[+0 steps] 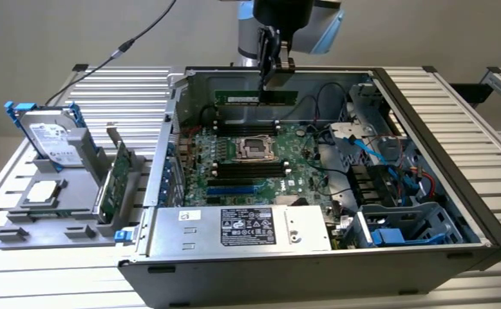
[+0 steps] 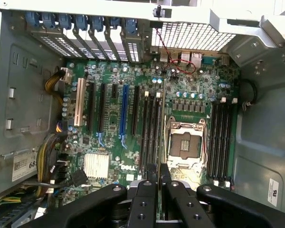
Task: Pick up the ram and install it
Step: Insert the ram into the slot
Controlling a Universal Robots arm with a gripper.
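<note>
Thin green ram [image 1: 257, 97], level, on edge above the motherboard [image 1: 233, 143]

On a table [image 1: 122, 84] of silver ribbed aluminium slats, black caps at its far corners: an open tower computer case [image 1: 302, 280] laid on its side, across the middle and toward the exterior view's right, plain grey wall nearest the camera. Just beside the case, toward the exterior view's left, flat on the same slats: a grey plastic parts holder [image 1: 53, 230], with bare ribbed slats left open behind it and along the near edge.
</note>
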